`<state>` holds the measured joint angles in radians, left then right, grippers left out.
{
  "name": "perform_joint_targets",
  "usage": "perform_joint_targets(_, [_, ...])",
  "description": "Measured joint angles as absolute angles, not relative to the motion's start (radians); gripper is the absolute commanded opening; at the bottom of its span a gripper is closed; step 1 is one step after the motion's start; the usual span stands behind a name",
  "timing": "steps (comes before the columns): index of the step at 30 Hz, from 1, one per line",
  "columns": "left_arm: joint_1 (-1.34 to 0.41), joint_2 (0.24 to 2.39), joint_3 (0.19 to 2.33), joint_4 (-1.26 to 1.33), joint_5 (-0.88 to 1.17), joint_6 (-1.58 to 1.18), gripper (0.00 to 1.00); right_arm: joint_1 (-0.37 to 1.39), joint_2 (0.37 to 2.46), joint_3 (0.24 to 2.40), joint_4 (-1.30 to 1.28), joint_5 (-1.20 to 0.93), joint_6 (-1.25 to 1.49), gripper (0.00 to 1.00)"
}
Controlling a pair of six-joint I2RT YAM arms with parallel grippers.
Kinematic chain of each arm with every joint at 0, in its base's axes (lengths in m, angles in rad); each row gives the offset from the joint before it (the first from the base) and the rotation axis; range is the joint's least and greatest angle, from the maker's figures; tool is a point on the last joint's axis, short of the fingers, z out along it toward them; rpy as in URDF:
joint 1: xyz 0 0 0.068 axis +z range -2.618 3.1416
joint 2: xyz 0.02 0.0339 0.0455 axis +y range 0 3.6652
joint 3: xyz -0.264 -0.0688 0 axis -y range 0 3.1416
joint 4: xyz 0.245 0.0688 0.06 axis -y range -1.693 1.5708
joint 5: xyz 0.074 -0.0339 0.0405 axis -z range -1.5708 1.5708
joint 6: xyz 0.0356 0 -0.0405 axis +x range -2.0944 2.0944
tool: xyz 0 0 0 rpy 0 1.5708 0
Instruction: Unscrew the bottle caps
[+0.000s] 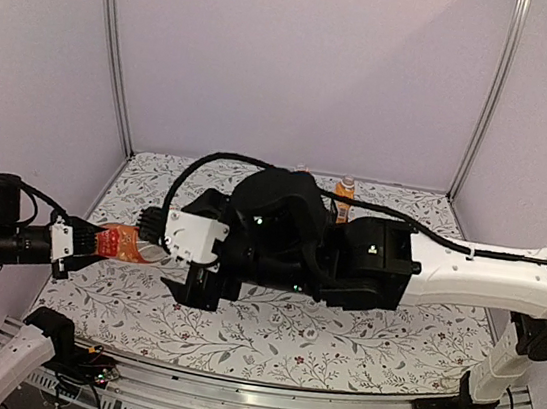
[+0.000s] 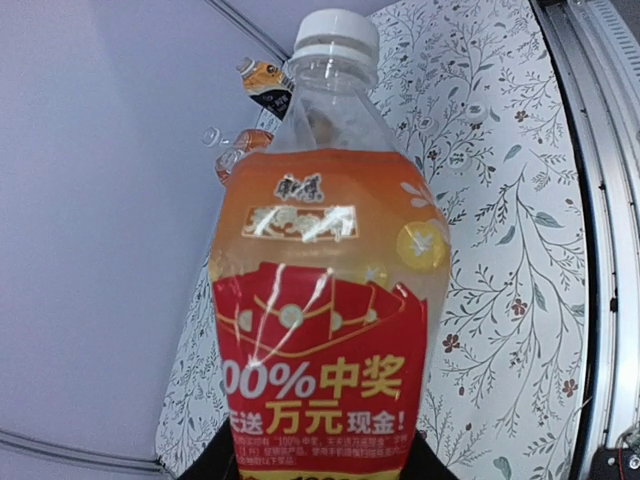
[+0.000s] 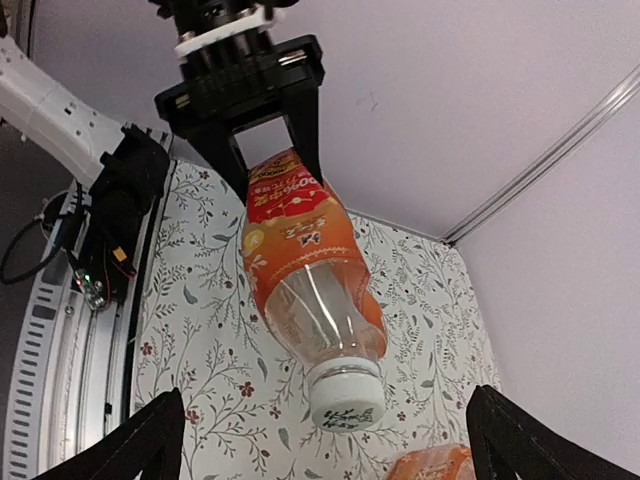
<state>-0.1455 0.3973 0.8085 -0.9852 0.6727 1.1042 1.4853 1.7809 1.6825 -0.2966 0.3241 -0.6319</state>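
On the left, the left pincer (image 1: 85,240) is clamped on the base end of a squat bottle (image 1: 122,243) of orange drink. It holds the bottle above the flower-patterned worktop (image 1: 266,335), lying roughly level with its neck pointing right. In the left wrist view the red and orange label fills the middle, with the clear shoulder beyond it. The white cap (image 3: 347,400) sits on the neck.

Just to the right, the right pincer (image 1: 178,258) faces the cap end-on, with its arm stretched across the worktop from the right side. Its fingers (image 3: 135,440) stand wide apart, one on each side of the cap and clear of it, gripping nothing. At the bottom edge of the right wrist view, part of another orange-labelled bottle (image 3: 430,465) shows below the cap. Whether it stands or lies cannot be told.

Farther right, at the far edge of the worktop near the back wall, only the top of a half-hidden bottle (image 1: 301,168) shows over the right arm's black cover. Right of that stands a slim bottle (image 1: 344,199), upright, with an orange label.
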Motion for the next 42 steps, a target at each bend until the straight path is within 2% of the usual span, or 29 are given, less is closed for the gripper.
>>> perform_joint_targets(5, [-0.146, 0.393, 0.802, -0.932, 0.641, 1.078, 0.17, 1.302, 1.753, 1.745, -0.314, 0.021, -0.122, 0.87])
perform_joint_targets(9, [-0.146, 0.393, 0.802, -0.916, 0.638, 1.068, 0.17, 1.242, 1.769, 1.761, -0.322, -0.076, 0.168, 0.79])
perform_joint_targets(11, [-0.146, 0.394, 0.802, -0.914, 0.636, 1.067, 0.17, 1.245, 1.79, 1.775, -0.327, -0.116, 0.266, 0.72])
perform_joint_targets(15, [-0.146, 0.395, 0.802, -0.91, 0.634, 1.065, 0.18, 1.255, 1.833, 1.795, -0.346, -0.173, 0.401, 0.51])
perform_joint_targets(20, [-0.146, 0.396, 0.802, -0.91, 0.635, 1.065, 0.18, 1.253, 1.864, 1.797, -0.361, -0.203, 0.482, 0.42])
perform_joint_targets(22, [-0.146, 0.396, 0.802, -0.91, 0.635, 1.065, 0.18, 1.25, 1.871, 1.801, -0.367, -0.212, 0.498, 0.31])
perform_joint_targets(24, [-0.146, 0.396, 0.802, -0.91, 0.635, 1.065, 0.18, 1.249, 1.876, 1.81, -0.373, -0.22, 0.519, 0.12])
perform_joint_targets(25, [-0.146, 0.396, 0.802, -0.91, 0.636, 1.065, 0.18, 1.249, 1.876, 1.814, -0.375, -0.223, 0.515, 0.02])
perform_joint_targets(26, [-0.146, 0.396, 0.802, -0.909, 0.635, 1.066, 0.18, 1.249, 1.877, 1.817, -0.38, -0.223, 0.519, 0.0])
perform_joint_targets(31, [-0.146, 0.397, 0.802, -0.91, 0.636, 1.065, 0.18, 1.249, 1.879, 1.83, -0.402, -0.237, 0.496, 0.0])
perform_joint_targets(34, [-0.146, 0.397, 0.802, -0.919, 0.641, 1.077, 0.18, 1.277, 1.875, 1.826, -0.412, -0.182, 0.383, 0.0])
perform_joint_targets(42, [-0.162, 0.397, 0.802, -1.07, 0.807, 1.193, 0.18, 1.552, 1.729, 1.536, -0.226, 0.365, -0.509, 0.0])
